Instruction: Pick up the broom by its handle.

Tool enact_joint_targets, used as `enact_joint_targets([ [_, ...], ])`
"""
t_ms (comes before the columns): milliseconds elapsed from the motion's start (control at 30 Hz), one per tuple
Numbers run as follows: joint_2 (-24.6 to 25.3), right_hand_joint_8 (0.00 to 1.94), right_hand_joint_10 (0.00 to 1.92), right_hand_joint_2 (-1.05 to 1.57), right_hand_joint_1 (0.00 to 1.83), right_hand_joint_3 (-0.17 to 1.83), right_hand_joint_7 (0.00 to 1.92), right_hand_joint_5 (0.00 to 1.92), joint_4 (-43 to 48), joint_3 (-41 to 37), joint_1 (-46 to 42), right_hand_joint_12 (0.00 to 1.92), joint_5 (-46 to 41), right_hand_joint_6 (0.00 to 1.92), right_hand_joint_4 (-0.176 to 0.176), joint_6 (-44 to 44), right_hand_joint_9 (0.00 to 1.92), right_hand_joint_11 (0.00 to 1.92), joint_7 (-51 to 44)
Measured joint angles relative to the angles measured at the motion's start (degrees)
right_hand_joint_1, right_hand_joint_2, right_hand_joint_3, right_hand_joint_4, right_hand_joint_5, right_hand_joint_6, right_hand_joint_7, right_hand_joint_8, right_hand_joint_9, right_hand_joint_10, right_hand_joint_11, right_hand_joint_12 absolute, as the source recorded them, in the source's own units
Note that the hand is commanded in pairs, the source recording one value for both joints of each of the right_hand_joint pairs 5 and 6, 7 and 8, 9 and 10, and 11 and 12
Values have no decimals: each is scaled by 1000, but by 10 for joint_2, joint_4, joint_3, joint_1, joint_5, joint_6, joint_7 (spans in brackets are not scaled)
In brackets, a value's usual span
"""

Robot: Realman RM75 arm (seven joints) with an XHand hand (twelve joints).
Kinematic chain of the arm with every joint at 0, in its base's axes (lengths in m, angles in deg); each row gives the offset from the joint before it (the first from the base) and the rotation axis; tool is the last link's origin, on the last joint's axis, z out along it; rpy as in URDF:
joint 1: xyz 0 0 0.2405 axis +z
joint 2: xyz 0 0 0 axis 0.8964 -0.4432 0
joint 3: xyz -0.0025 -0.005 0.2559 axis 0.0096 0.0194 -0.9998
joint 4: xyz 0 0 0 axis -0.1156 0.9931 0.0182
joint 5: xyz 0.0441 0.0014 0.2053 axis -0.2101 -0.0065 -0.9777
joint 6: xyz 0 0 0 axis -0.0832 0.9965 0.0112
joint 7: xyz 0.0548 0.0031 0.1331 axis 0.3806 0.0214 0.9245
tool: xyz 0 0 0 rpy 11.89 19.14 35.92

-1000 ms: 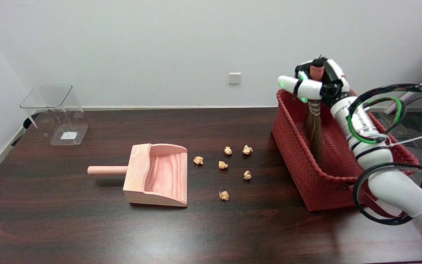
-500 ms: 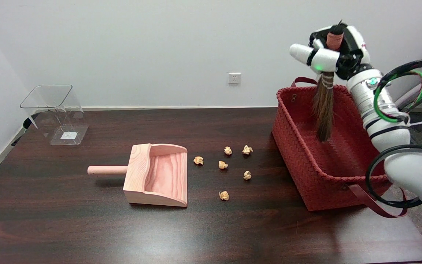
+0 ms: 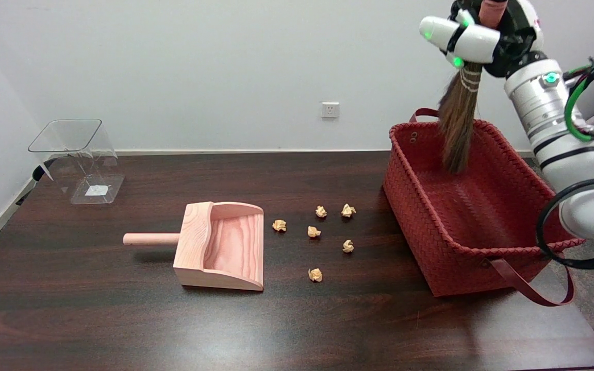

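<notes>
Dark table (image 3: 297, 319), right hand (image 3: 482, 31) wrapped tight around broom (image 3: 457, 123) handle, bristles above red basket (image 3: 431, 232).

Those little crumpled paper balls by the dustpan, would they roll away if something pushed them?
Probably they scoot more than roll: the paper balls look crumpled and uneven. They seem very light, so the broom should move them easily. Likely soft, not fragile.

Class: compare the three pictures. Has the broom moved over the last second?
Yes. The broom, gripped by the right hand, has risen: its bristle tips now hang near the red basket's far rim.
</notes>
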Motion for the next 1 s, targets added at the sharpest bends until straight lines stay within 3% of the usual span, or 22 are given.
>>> enact_joint_targets([
  [367,-27,1920,1920,1334,1160,278,1920,1920,-12,34,58,1920,-71,1920,0,-13,1920,1920,-3],
  [1000,-44,1920,1920,1328,1155,285,1920,1920,-17,173,131,1920,-171,1920,0,-56,1920,1920,-4],
])
